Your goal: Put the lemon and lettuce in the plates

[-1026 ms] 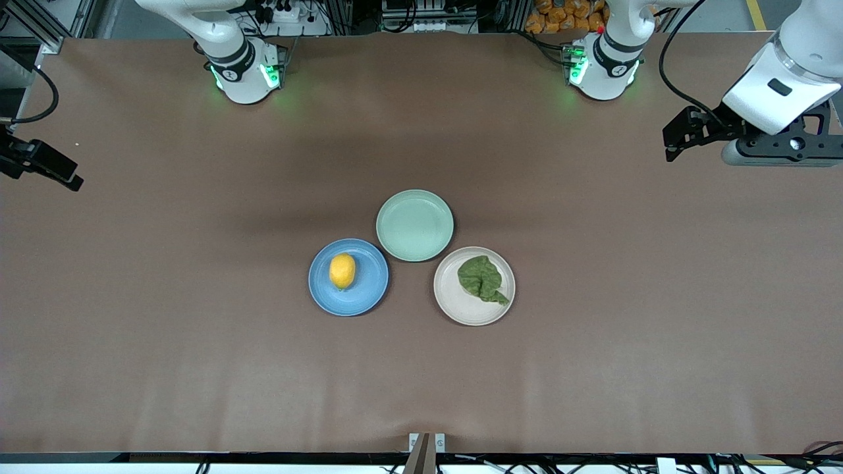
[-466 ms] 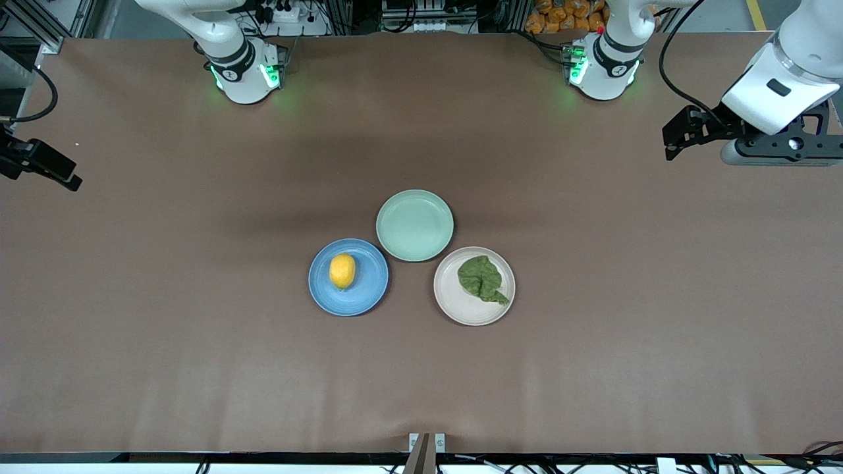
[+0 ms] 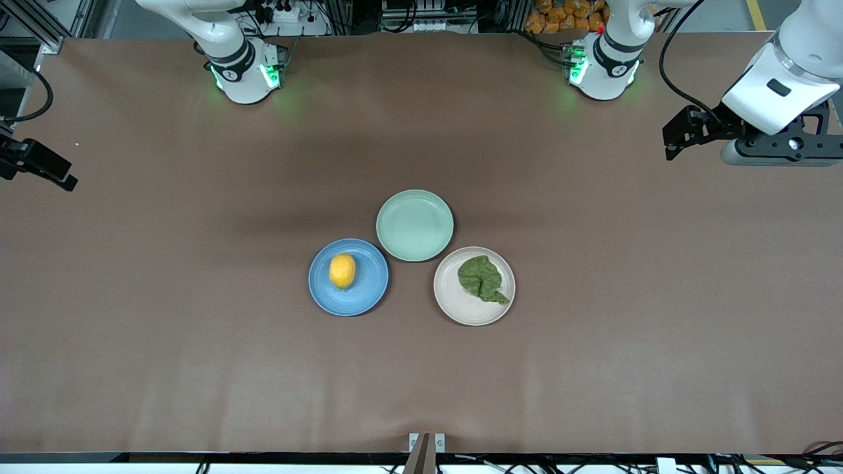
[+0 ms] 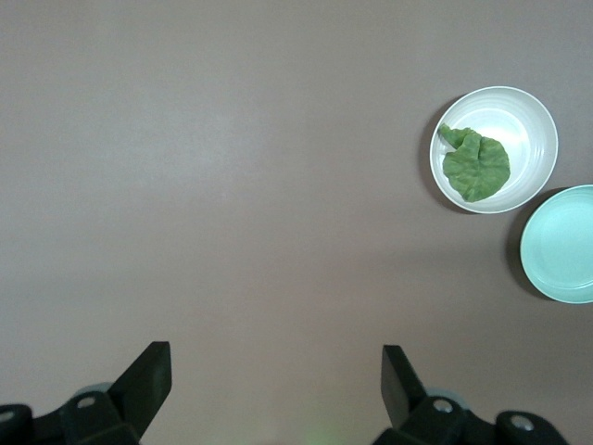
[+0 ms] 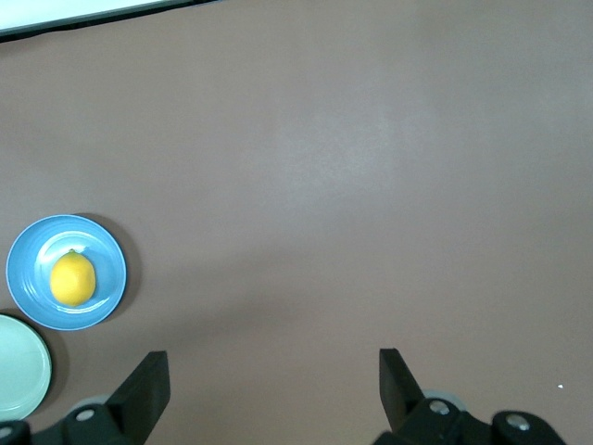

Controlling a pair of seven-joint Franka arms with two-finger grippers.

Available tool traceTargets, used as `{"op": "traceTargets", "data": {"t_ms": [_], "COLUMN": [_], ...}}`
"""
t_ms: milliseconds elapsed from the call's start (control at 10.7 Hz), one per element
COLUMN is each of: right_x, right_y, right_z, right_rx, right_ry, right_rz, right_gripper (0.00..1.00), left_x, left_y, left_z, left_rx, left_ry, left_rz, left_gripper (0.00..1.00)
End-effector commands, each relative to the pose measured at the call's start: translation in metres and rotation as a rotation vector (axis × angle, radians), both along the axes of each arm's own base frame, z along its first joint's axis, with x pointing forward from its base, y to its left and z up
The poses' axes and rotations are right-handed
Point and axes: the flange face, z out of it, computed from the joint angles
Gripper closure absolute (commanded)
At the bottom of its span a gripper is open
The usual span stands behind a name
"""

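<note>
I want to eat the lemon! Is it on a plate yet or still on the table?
On a plate. The lemon lies inside the blue plate, within its rim, with no claw touching it.

Three plates were counted on the table: one blue plate [image 3: 348, 277], one cream plate [image 3: 474, 286] and one mint-green plate [image 3: 415, 225]. One lemon [image 3: 342, 270] and one lettuce leaf [image 3: 483, 279] were counted. Two grippers were seen, the left gripper [image 3: 673, 139] and the right gripper [image 3: 62, 179].
</note>
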Motion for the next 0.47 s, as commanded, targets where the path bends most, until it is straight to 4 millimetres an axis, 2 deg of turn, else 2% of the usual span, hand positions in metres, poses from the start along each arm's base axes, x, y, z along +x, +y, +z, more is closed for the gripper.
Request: {"op": "traceTargets", "data": {"t_ms": [0,373], "right_x": [-0.0031,-0.0009], "right_y": [-0.0034,-0.0030], "right_z": [0.0059,0.0082], "right_rx": [0.010,0.012], "right_ry": [-0.012,-0.031], "right_rz": [0.010,0.011], "right_gripper": [0.00,0.00], "left_x": [-0.0018,-0.0018], "left_y": [0.0028,0.0030], "left_z": [0.0058,0.0058], "left_rx": [-0.028,-0.027], "left_ry": [0.011,0.011], "left_rz": [-0.020,-0.020], "left_gripper": [0.00,0.00]}}
